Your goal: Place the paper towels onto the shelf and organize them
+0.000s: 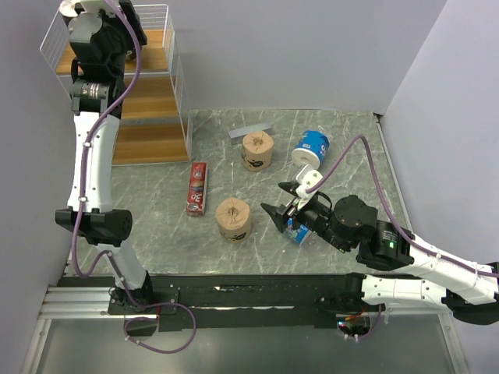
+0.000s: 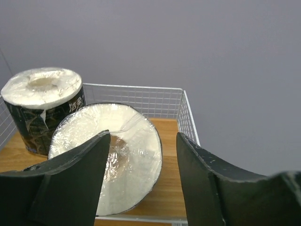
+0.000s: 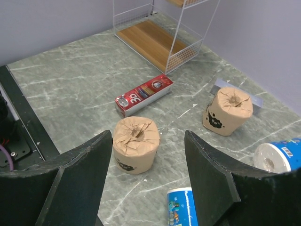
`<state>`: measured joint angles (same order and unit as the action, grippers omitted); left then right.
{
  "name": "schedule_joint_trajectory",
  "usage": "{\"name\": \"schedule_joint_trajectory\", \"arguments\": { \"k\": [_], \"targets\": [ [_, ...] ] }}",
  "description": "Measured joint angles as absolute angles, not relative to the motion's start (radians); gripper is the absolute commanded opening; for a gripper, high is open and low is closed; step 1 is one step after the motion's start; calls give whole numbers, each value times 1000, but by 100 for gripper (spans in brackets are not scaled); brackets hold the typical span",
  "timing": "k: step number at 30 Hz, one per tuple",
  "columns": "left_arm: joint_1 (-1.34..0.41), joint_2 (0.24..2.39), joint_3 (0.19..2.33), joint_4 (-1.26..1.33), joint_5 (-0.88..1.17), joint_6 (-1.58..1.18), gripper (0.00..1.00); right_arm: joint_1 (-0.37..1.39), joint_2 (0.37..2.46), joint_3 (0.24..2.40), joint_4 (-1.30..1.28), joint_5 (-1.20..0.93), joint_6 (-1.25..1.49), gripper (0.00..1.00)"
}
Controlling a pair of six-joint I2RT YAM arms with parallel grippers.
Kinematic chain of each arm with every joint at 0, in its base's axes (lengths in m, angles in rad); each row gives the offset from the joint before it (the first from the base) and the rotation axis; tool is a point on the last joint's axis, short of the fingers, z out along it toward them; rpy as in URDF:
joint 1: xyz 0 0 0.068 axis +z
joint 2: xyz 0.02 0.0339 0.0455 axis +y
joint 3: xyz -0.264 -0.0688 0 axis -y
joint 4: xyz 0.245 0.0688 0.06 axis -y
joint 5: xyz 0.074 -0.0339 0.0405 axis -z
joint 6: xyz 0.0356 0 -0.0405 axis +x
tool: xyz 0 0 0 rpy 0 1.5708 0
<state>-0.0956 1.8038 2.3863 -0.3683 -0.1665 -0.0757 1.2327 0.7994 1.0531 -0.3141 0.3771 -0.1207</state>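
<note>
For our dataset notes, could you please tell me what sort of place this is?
Probably a robotics lab cell: plain grey walls enclose a marble-look table, with a mounting rail in front.

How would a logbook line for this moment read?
left claw: open at tipped black roll, top shelf | other black roll: upright beside | right claw: open, empty | table: two tan rolls, two blue-white rolls

Table top (image 1: 156,234) is recorded as a grey-green marbled surface with pale veins. A plain lavender-grey back wall (image 1: 312,47) and right wall (image 1: 452,86) are seen meeting in a corner. A black rail (image 1: 249,294) is mounted along the near table edge. Lighting is noted as even and soft.
</note>
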Motion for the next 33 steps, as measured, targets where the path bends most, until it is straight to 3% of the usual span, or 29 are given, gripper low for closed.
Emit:
{"name": "schedule_joint_trajectory", "arguments": {
  "k": [18, 22, 26, 33],
  "targets": [
    [-83, 1798, 2389, -302, -163, -70, 74, 1233, 804, 1053, -315, 384, -120, 70],
    [-71, 1716, 2286, -350, -186, -94, 74, 1233, 804, 1053, -313, 384, -110, 70],
    [-49, 1593, 2160, -450, -210, -135, 84, 1233, 802, 1044, -297, 385, -84, 72],
    [-43, 1192, 1635, -530, -113, -255, 99, 1233, 805, 951, -281, 419, 15, 72]
  ]
}}
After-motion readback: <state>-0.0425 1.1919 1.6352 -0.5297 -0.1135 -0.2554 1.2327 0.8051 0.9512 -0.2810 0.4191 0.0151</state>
